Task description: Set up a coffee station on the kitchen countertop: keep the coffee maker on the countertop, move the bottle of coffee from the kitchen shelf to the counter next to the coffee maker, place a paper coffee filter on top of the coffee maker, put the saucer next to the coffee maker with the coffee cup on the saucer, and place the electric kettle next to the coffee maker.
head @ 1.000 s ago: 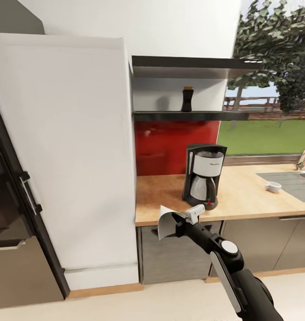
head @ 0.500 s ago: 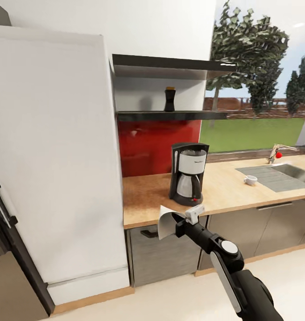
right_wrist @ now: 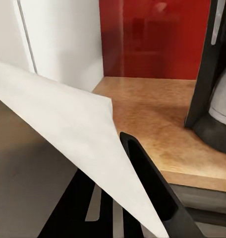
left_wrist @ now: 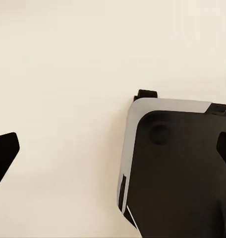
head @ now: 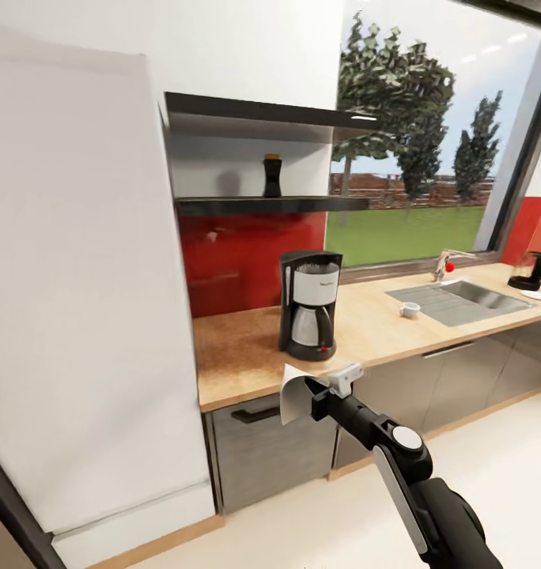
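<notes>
**White filter pinched, coffee maker dead ahead**

White paper coffee filter [head: 295,394] is clamped in the right claw [head: 310,393], held in front of the wooden surface [head: 239,356]. Coffee maker [head: 308,304] sits on it just past the filter. Bottle of coffee [head: 272,175] stands on the shelf [head: 255,205]. Left claw: open and empty.

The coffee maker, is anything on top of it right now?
Nothing sits on the coffee maker; its black top is bare. The paper filter is held in the right pincer, in front of the countertop.
</notes>
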Motion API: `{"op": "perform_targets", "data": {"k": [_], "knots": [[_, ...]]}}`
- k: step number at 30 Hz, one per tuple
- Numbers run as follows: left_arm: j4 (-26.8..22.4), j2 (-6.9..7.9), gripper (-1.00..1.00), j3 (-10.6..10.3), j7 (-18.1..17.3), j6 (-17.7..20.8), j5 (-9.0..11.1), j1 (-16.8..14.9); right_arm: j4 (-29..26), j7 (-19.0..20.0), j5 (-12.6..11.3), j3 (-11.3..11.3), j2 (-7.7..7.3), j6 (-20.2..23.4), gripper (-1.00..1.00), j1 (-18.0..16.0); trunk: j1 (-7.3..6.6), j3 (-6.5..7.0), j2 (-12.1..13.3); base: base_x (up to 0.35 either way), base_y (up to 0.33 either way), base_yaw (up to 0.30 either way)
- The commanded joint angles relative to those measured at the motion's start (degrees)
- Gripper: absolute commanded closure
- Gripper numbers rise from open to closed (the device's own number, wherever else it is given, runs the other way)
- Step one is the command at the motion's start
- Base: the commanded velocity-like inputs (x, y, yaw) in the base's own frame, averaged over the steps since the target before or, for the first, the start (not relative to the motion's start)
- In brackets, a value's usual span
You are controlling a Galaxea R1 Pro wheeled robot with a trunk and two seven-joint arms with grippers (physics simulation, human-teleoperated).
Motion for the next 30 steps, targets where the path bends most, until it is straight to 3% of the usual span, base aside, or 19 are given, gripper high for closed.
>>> {"op": "perform_targets", "data": {"k": [1,16,26,30], "knots": [[-0.1,0.0,-1.0,0.1,-0.2,0.4,0.6,0.0,0.0,0.0,-0.7,0.0,-0.02,0.5,1.0,0.0,0.02,-0.03,0.0,0.0,0.29,-0.262],[-0.1,0.0,-1.0,0.1,-0.2,0.4,0.5,0.1,0.0,0.0,-0.7,0.1,-0.02,0.5,1.0,0.0,0.02,-0.03,0.0,0.0,0.07,-0.251],[0.3,0.07,-1.0,0.0,0.0,0.5,0.4,0.5,-0.2,0.0,-0.7,0.1,0.03,0.5,1.0,0.0,0.02,-0.03,0.0,0.0,0.0,-0.019],[3.8,0.12,-1.0,-0.3,-0.1,0.5,0.1,0.6,0.0,0.0,-0.7,0.0,0.07,0.6,1.0,-0.1,0.02,-0.03,0.0,0.0,0.0,0.0]]}}
